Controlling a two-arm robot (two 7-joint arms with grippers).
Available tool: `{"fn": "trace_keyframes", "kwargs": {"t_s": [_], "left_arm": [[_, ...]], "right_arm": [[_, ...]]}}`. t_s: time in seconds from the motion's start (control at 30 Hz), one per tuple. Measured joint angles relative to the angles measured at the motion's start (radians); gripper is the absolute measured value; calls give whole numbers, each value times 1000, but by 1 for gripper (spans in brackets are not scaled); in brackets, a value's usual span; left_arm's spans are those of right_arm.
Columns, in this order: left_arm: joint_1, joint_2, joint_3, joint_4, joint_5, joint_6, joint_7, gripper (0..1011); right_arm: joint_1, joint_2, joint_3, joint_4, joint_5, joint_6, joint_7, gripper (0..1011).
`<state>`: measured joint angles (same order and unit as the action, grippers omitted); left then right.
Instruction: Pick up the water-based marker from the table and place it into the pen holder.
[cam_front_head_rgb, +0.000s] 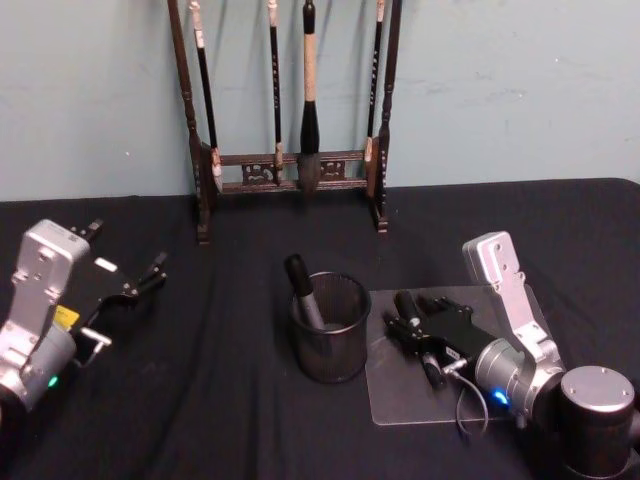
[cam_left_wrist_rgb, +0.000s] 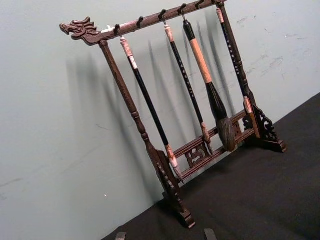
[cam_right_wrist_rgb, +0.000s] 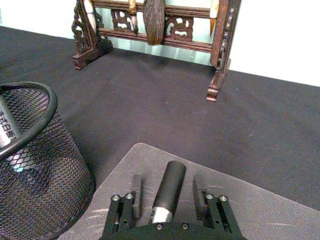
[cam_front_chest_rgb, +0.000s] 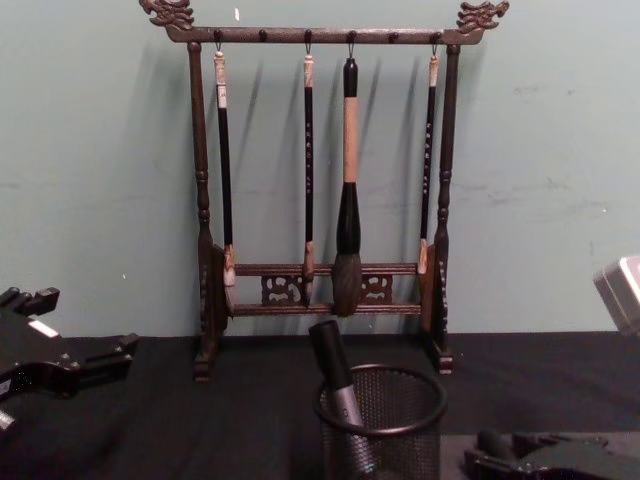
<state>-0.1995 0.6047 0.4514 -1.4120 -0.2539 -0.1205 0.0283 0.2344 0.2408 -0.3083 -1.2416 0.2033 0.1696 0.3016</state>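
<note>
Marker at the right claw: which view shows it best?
Right wrist view: the marker lies on the clear mat between the fingers of the open right claw. Head view shows its black cap beside the claw; chest view, a dark end low right.

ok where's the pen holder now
Head view: the pen holder stands centrally, before the brush rack, left of the clear mat where the right gripper straddles a marker; another marker leans inside it.

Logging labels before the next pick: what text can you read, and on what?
Nothing reads clearly.
Marker in the pen holder: printed characters on its barrel, too blurred to quote.
Left claw: white sticker, illegible.
Slim brush: tiny marks on its shaft, too small.
</note>
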Motion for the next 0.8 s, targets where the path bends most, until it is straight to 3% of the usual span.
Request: {"fn": "trace_keyframes", "kwargs": {"t_s": [0.33,0.53,0.8], "left_arm": [[0,0,0,0,0,0,0,1009],[0,0,0,0,0,0,0,1009],[0,0,0,0,0,0,0,1009]], "right_arm": [[0,0,0,0,0,0,0,346],[0,0,0,0,0,0,-1,270],[1,0,0,2,3,-2,6,251]]}}
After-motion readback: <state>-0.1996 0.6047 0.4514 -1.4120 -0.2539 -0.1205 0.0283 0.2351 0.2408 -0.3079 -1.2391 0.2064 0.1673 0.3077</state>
